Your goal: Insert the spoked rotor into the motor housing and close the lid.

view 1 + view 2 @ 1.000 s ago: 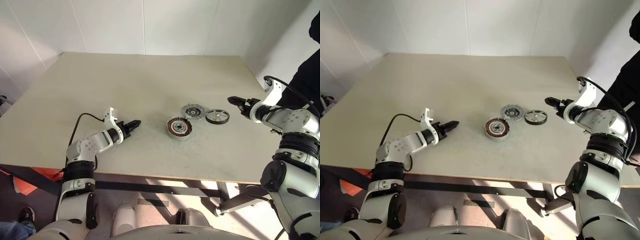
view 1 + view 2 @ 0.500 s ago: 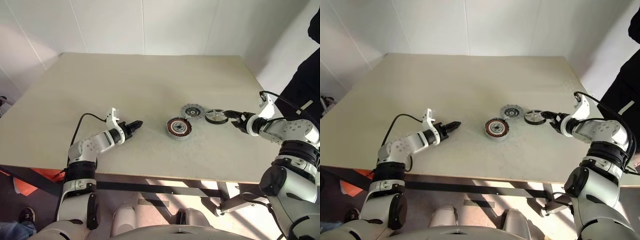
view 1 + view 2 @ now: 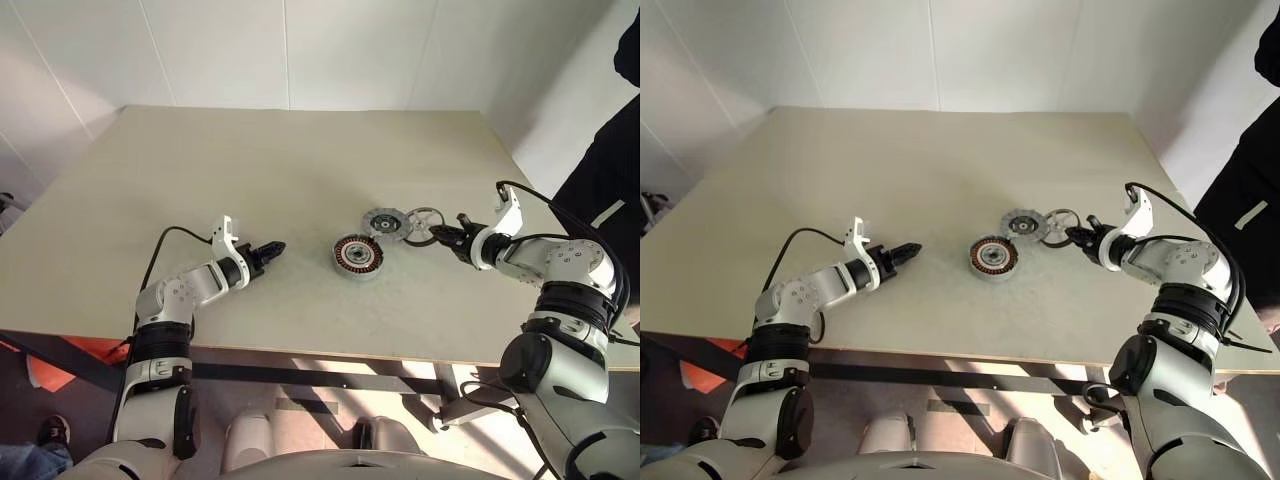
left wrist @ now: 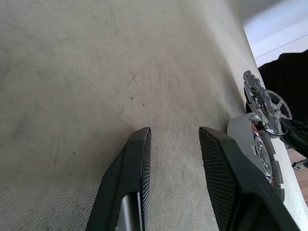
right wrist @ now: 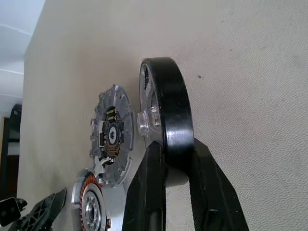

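Table [image 3: 300, 170]: pale flat top; carries all three motor parts right of centre.
Housing [image 3: 358, 255]: lies flat, axis vertical, copper windings facing up; nearest the table's front edge of the three parts.
Lid [image 3: 385, 223]: lies flat just behind and right of the housing, slotted face up, close beside the rotor.
Rotor [image 3: 423, 222]: right of the lid, somewhat tilted but lying nearly flat; its open spoked face is turned mostly up, so its axis runs nearer upright than level.
Right gripper [image 3: 441, 233]: fingers clamped across the rotor rim from the right.
Left gripper [image 3: 272, 246]: low over bare table well left of the housing, pointing toward it, holding nothing.
Head views: give the layout of the parts and both arms; the rotor reads as a thin tilted ring.
Right wrist view: shows the grip itself, one finger [image 5: 149, 192] on each side of the broad black rim [image 5: 171, 115], the hub standing out from the spoked face, and the housing [image 5: 91, 209] further along.
Left wrist view: shows the two fingers [image 4: 132, 178] apart with bare table between them, and the parts edge-on at the far side.
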